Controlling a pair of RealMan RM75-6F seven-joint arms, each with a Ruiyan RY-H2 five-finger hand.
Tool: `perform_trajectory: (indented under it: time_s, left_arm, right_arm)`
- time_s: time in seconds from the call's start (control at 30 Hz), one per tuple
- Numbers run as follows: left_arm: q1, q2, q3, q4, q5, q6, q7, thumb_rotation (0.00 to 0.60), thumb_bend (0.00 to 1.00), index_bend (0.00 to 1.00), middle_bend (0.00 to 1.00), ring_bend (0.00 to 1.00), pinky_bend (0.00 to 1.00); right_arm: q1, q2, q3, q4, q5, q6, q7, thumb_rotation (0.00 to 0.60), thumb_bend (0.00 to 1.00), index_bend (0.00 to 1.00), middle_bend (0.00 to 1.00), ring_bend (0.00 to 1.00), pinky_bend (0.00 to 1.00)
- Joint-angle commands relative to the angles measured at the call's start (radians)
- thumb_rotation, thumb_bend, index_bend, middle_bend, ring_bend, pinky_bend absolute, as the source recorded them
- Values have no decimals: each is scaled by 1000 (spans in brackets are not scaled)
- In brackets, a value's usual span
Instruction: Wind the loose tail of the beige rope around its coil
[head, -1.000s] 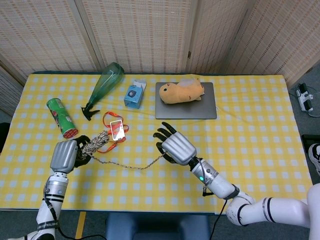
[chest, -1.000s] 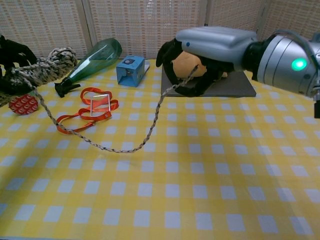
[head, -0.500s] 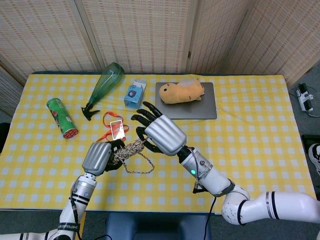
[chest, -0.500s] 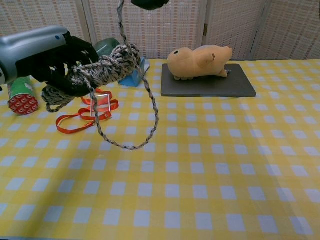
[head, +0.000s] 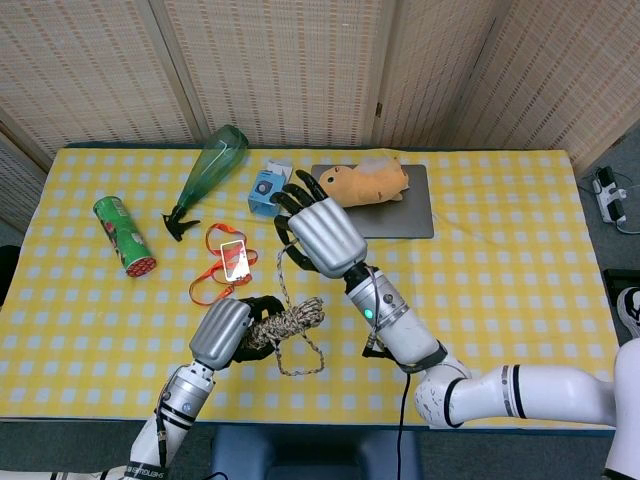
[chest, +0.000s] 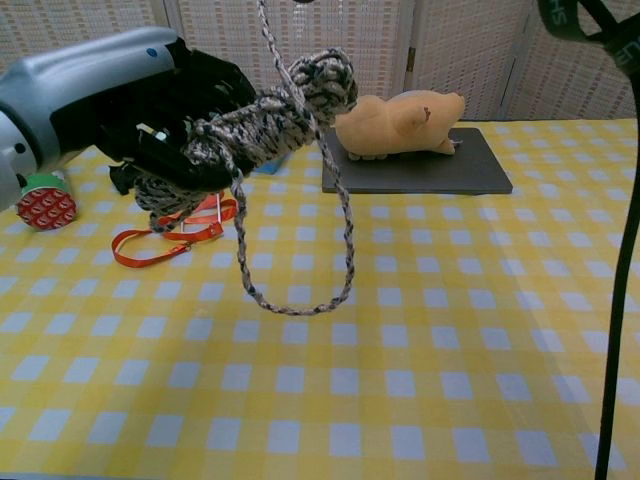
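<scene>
My left hand (head: 222, 334) grips the beige rope coil (head: 291, 321) and holds it above the table near the front edge. In the chest view the left hand (chest: 120, 95) fills the upper left, with the coil (chest: 262, 122) sticking out to the right. The loose tail (head: 283, 272) rises from the coil to my right hand (head: 322, 233), which pinches it high above the coil. A slack loop of tail (chest: 300, 300) hangs in the air above the cloth. The chest view does not show the right hand; the tail (chest: 268, 25) leaves that view at the top.
A green bottle (head: 212, 165), a green can (head: 122, 235) and a blue box (head: 270, 187) lie at the back left. An orange lanyard (head: 222, 262) with a card lies just behind the coil. A plush toy (head: 368, 183) rests on a grey pad (head: 405, 218).
My left hand has carried the coil right and toward the front edge, lifting it. My right hand has drawn the tail up and back, with the loop still hanging in the air.
</scene>
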Motion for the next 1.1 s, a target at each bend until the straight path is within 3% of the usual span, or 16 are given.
perform_trajectory:
  time_s: [0.03, 0.23, 0.47, 0.67, 0.9, 1.1]
  left_arm:
    - [14, 28, 3, -6, 88, -15, -157, 600, 510, 608, 617, 591, 687]
    - [41, 85, -2, -20, 164, 7, -329, 600, 511, 610, 617, 591, 687]
    - [68, 184, -19, -25, 177, 17, -487, 600, 513, 610, 617, 591, 687]
    - [74, 208, -45, -3, 127, 17, -538, 600, 514, 610, 617, 592, 687]
    - [64, 219, -83, 8, 56, 8, -562, 600, 515, 608, 617, 593, 687]
    - [47, 217, -129, 36, -29, 17, -513, 600, 518, 606, 616, 595, 687]
  right_arm:
    - [-19, 9, -27, 32, 7, -2, 29, 600, 427, 645, 255, 162, 52]
    - [-83, 12, -97, 92, -60, -8, 130, 600, 426, 646, 259, 162, 52]
    - [-176, -6, -237, 202, -226, -25, 252, 600, 427, 649, 265, 163, 52]
    - [-236, -25, -359, 285, -354, -25, 246, 600, 426, 653, 269, 159, 51]
    - [-277, -56, -426, 331, -441, -32, 234, 600, 427, 663, 273, 156, 51]
    - [-292, -67, -469, 303, -503, -48, 175, 600, 427, 667, 275, 158, 51]
